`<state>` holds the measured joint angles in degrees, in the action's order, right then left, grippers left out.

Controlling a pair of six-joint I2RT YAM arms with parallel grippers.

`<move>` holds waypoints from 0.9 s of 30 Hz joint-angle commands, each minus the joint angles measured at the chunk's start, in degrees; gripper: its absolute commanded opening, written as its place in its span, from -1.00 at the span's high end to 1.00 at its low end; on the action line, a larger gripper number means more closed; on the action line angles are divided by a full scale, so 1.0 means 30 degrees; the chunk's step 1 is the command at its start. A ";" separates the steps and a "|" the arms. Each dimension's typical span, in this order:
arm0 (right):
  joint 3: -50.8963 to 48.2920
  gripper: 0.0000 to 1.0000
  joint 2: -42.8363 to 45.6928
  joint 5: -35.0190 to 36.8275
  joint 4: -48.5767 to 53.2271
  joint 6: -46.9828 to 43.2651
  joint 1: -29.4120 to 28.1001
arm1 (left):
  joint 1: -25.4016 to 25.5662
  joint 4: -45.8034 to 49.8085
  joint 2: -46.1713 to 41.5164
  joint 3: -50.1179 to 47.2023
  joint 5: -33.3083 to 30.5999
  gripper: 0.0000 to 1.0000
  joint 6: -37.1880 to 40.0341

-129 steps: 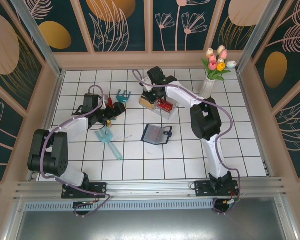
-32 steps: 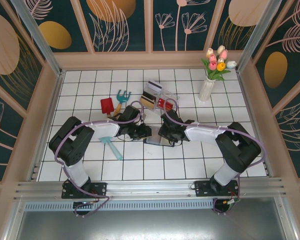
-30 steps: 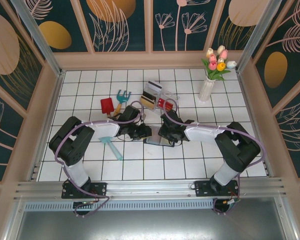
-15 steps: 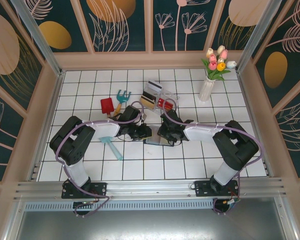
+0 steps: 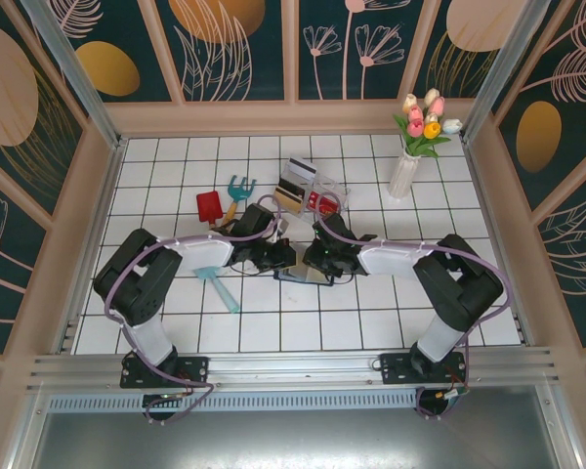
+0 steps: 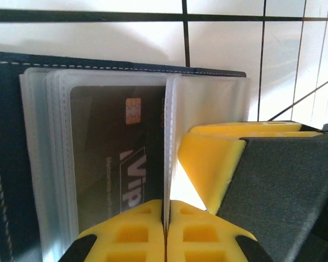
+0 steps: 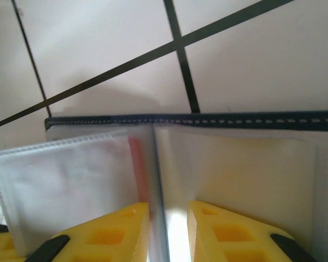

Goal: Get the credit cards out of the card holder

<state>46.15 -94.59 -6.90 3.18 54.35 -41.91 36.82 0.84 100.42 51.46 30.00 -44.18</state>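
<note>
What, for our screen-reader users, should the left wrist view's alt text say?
Yellow left pincer shut on a clear sleeve standing up from the open navy card holder. Beside it, a dark chip card sits sleeved.

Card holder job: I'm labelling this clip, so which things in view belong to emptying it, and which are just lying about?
Job: card holder; dark card in its sleeve; left end effector; right end effector; clear box with loose cards, probably.
Lying about: red trowel; teal rake; pale teal tool; vase of tulips.
</note>
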 commanded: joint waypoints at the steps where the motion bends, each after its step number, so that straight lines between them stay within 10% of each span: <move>1: 0.0283 0.46 0.1442 -0.0359 0.0646 -0.0667 0.0203 | -0.0019 0.2130 -0.1487 0.0522 -0.2041 0.92 0.1285; 12: 0.0081 0.47 0.0578 -0.0748 0.0379 -0.0567 0.0054 | -0.0037 0.3011 -0.1966 0.0219 -0.3107 0.84 0.1055; 27: 0.0186 0.42 -0.0070 -0.1000 -0.0205 -0.0829 0.0092 | -0.0056 -0.0002 -0.2364 0.0131 0.1103 0.36 -0.0062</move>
<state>46.24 -95.42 -9.56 2.74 53.19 -41.80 36.77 5.28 94.94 51.53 28.53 -42.96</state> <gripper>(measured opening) 0.286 0.320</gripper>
